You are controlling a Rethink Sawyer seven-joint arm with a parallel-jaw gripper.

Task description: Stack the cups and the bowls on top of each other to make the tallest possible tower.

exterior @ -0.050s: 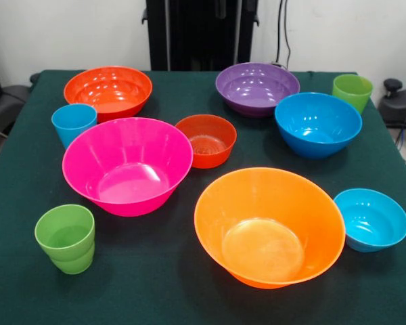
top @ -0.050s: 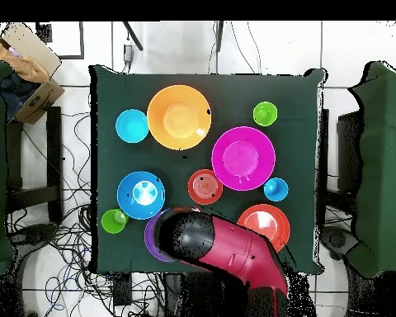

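The orange bowl [exterior @ -0.050s: 269, 227] and pink bowl [exterior @ -0.050s: 127, 164] sit widest on the counter [exterior @ -0.050s: 189, 298], then purple [exterior @ -0.050s: 257, 88], blue [exterior @ -0.050s: 317, 124] and red-orange ones [exterior @ -0.050s: 108, 91], then the small bowls and four cups; only two green cups are stacked. In the overhead view the arm [top @ -0.050s: 226, 248] hangs over the purple bowl [top @ -0.050s: 154, 239], so that bowl lies nearest. The fingers are hidden beneath the arm; I cannot tell whether they are open, but they are holding nothing.

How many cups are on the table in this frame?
4, two stacked. Sky blue cup beside the medium red-orange bowl; one lime green cup by the blue bowl; the other two lime green cups before the pink bowl.
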